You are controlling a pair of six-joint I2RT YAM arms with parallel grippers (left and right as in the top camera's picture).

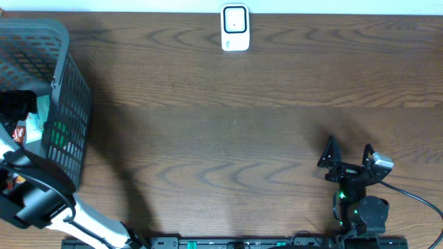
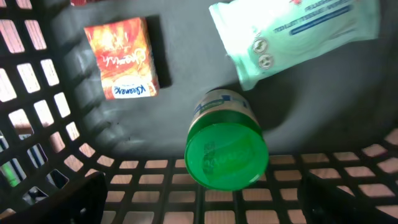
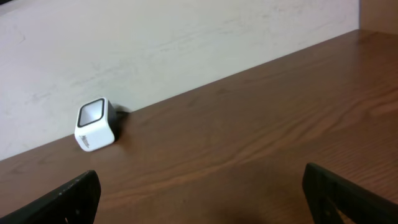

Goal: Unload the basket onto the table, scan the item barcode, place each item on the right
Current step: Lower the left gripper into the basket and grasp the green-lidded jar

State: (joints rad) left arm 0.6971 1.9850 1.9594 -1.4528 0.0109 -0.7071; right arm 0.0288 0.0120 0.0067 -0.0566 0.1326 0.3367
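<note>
Green-lidded jar [image 2: 227, 149] in basket [image 2: 186, 68], white scanner [image 1: 234, 28] well apart

The dark brown wooden surface [image 1: 228, 138] carries a grey mesh basket [image 1: 69, 111] at its left end and a small white scanner [image 1: 234, 28] at the middle of its far edge, well apart from the basket.

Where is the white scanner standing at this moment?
The white scanner stands at the far edge of the table, near the middle in the overhead view, well away from the basket on the left.
</note>
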